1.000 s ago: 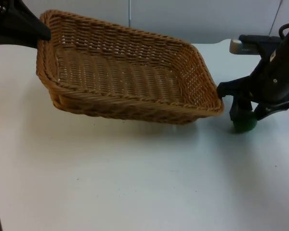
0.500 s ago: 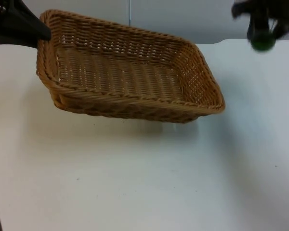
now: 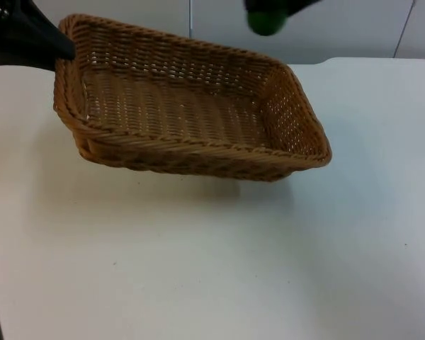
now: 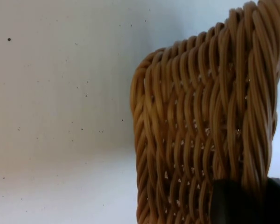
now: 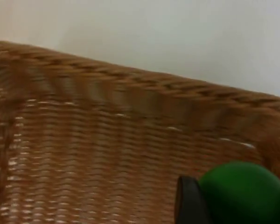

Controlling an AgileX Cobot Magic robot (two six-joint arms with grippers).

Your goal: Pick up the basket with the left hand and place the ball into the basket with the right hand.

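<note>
A woven wicker basket [image 3: 198, 145] hangs tilted above the white table, its left end higher. My left gripper [image 3: 60, 48] is shut on the rim at that far left corner. In the left wrist view the basket's corner wall [image 4: 200, 121] rises from a black fingertip [image 4: 233, 203]. A green ball [image 3: 266, 23] is held high over the basket's far edge by my right gripper [image 3: 269, 6], which is shut on it. In the right wrist view the ball [image 5: 242, 193] sits against a black finger [image 5: 189, 200], with the basket's inside [image 5: 84, 154] below it.
The white table [image 3: 212, 269] stretches wide in front of the basket and to its right. A grey partition wall [image 3: 340, 28] closes off the table's far side.
My right gripper lifted the green ball off the table at the basket's right end, then carried it up and leftward over the basket's far edge. The basket and left gripper stayed still.
</note>
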